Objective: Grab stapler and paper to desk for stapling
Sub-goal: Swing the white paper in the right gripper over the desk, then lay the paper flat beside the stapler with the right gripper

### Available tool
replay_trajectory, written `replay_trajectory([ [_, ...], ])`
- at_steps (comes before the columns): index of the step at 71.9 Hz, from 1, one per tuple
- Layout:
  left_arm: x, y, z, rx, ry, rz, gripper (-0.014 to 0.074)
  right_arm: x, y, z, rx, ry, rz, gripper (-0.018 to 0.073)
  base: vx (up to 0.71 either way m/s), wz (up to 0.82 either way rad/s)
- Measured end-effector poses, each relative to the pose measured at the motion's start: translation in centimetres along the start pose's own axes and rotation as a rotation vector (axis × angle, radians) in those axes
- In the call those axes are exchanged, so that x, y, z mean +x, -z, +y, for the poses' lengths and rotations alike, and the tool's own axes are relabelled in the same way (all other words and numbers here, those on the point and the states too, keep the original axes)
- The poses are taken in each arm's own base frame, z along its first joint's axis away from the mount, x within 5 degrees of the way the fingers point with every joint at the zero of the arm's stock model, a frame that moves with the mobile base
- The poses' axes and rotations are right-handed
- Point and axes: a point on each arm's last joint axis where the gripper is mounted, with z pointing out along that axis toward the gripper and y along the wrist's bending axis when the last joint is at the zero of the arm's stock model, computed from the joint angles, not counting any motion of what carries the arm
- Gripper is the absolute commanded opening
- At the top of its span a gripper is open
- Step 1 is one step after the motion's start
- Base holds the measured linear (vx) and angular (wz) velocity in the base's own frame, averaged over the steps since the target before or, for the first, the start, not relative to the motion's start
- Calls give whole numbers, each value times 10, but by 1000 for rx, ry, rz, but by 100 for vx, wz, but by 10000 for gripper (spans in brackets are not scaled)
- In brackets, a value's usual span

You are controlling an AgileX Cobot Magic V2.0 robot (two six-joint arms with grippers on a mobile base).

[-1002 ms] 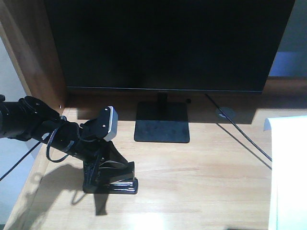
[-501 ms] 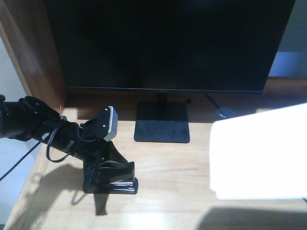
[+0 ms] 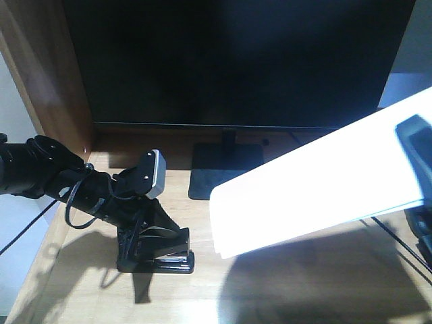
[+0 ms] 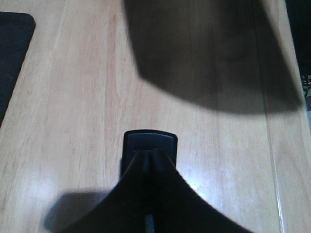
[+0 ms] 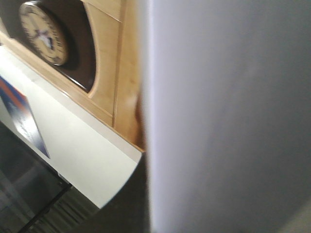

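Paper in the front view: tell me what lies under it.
Under the raised paper lies the wooden desk in its shadow, with a cable emerging at the right. The paper covers the monitor stand's right part and the rest of the cable.

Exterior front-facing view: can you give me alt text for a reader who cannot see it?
White paper hangs tilted above the wooden desk, held at its right end by the right hand. At left, the left hand grips a black stapler resting on the desk, in front of a dark monitor.
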Motion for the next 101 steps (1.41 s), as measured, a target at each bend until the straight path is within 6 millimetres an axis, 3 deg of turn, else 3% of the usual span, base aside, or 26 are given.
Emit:
replay_trajectory([
  [30,0,0,0,0,0,0,-8,31,-20,-64,186,-264,248,-1,0,0],
  [48,0,0,0,0,0,0,-8,17,-4,-120,435,-341,367,-1,0,0],
  [56,0,0,0,0,0,0,-8,15,3,-135,497,-324,503,-1,0,0],
  [74,0,0,0,0,0,-1,-8,18,2,-155,515,-288,756,-1,0,0],
  [101,0,0,0,0,0,-1,-8,18,-1,-173,509,-254,899,-1,0,0],
])
